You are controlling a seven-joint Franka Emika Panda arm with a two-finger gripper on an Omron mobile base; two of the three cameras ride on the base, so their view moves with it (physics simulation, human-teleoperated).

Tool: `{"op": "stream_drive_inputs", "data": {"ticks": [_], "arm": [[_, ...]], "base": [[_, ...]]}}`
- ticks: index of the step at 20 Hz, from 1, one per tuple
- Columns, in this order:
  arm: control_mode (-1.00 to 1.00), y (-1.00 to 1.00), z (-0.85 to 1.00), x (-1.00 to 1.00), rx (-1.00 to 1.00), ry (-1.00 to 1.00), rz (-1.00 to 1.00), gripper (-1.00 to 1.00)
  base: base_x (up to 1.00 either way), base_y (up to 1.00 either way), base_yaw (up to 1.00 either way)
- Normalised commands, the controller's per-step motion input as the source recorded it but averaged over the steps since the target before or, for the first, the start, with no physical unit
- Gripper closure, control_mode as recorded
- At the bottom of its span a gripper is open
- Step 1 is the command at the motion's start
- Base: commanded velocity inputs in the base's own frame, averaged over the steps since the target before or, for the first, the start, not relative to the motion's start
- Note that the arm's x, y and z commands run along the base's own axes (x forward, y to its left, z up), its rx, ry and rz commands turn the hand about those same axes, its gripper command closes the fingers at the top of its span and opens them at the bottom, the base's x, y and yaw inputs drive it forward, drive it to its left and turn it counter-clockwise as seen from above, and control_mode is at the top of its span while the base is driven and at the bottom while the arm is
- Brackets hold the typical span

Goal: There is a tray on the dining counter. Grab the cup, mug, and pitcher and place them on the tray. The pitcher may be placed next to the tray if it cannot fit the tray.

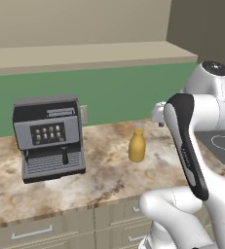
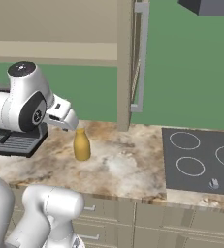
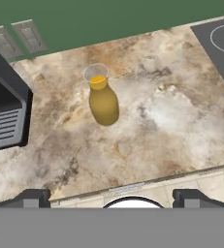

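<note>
Upright, yellow-orange bottle-shaped pitcher [image 3: 104, 104] with narrower neck, clear rim

Yellow-orange pitcher [image 1: 137, 145] [image 2: 81, 144] [image 3: 103, 101], bottle-shaped with narrower neck, upright on marbled counter [image 1: 104, 165], untouched

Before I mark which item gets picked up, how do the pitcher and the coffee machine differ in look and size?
The pitcher is yellow-orange, rounded and bottle-shaped with a narrow neck; the coffee machine is grey and black and boxy. The pitcher is slim and lower, the coffee machine much broader and taller. Both stand upright on the marbled counter, apart from each other.
</note>
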Motion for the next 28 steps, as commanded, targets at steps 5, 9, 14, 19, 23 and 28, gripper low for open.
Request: {"op": "stream_drive_inputs", "data": {"ticks": [5, 9, 14, 19, 23, 28], "arm": [[-1.0, 0.02, -0.03, 0.06, -0.02, 0.03, 0.0, -1.0], [-1.0, 0.0, -0.13, 0.12, -0.01, 0.09, 0.05, -1.0], [-1.0, 0.01, -0.09, 0.11, -0.02, 0.14, 0.07, -1.0], [-1.0, 0.01, -0.14, 0.09, -0.02, 0.04, 0.05, -1.0], [-1.0, 0.05, -0.3, 0.22, 0.0, 0.0, 0.0, -1.0], [-1.0, 0.01, -0.43, 0.1, 0.0, 0.0, 0.0, -1.0]], "base": [[0.01, 0.0, 0.0], [0.0, 0.0, 0.0], [0.0, 0.0, 0.0], [0.0, 0.0, 0.0], [0.0, 0.0, 0.0], [0.0, 0.0, 0.0]]}}
